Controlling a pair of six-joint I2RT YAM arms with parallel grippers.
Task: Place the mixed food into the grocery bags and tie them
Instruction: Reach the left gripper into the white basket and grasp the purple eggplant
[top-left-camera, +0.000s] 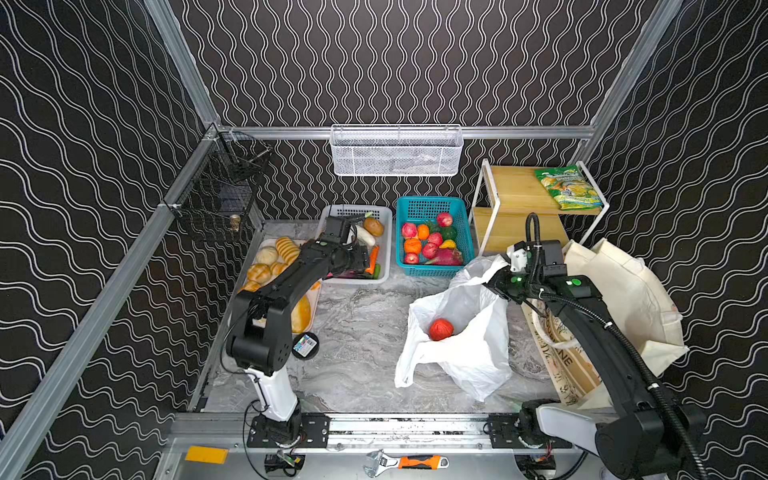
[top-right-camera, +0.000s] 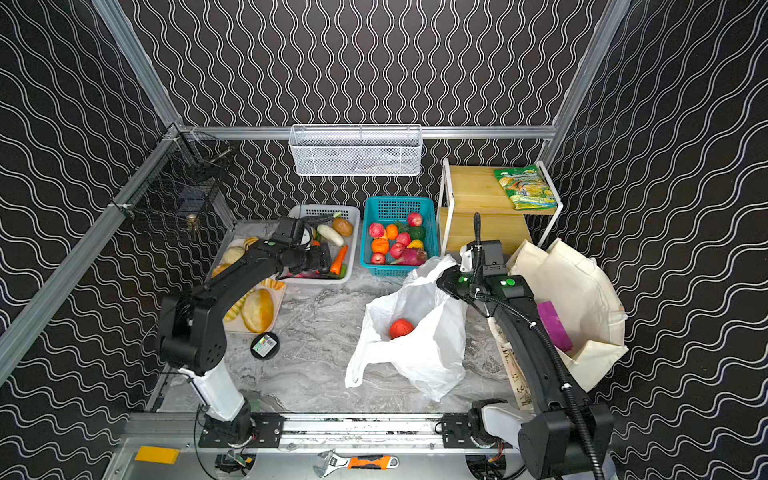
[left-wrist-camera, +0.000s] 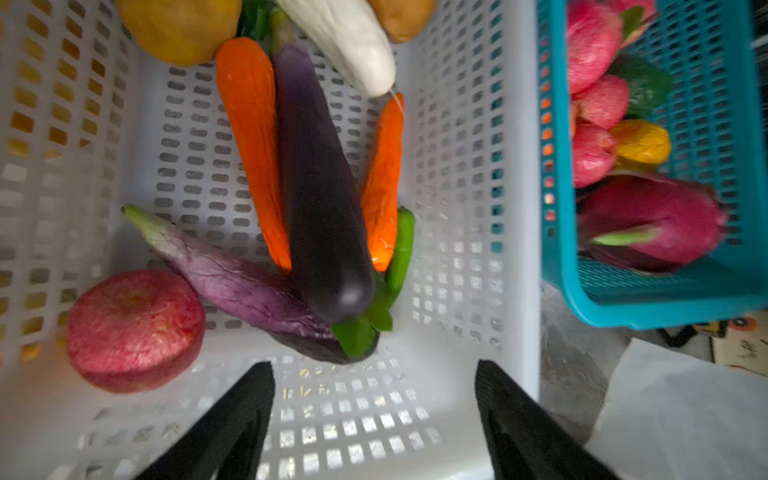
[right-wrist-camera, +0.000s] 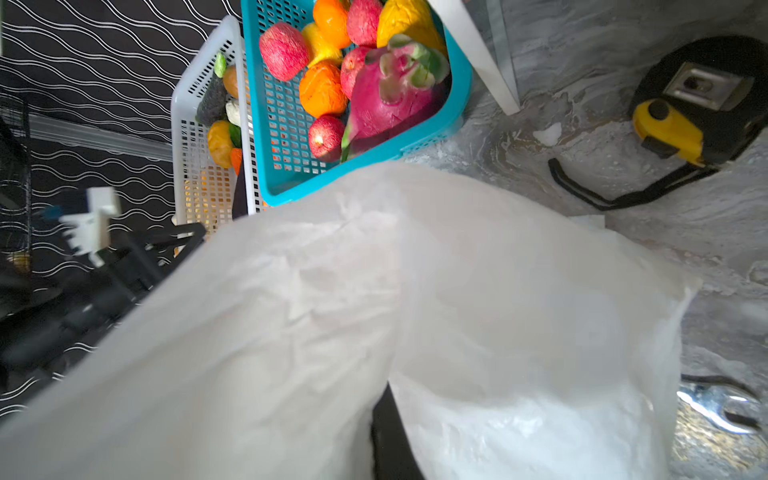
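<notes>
Where right hand (top-left-camera: 492, 284) grips, bag (top-left-camera: 457, 357) crinkly, white

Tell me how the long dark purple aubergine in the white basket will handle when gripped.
The glossy dark purple aubergine looks smooth, so it may slip. Its thick end rests on a lighter purple aubergine, so it could roll sideways if nudged.

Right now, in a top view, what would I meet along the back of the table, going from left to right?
Bread rolls → white basket → teal basket → wooden shelf.
</notes>
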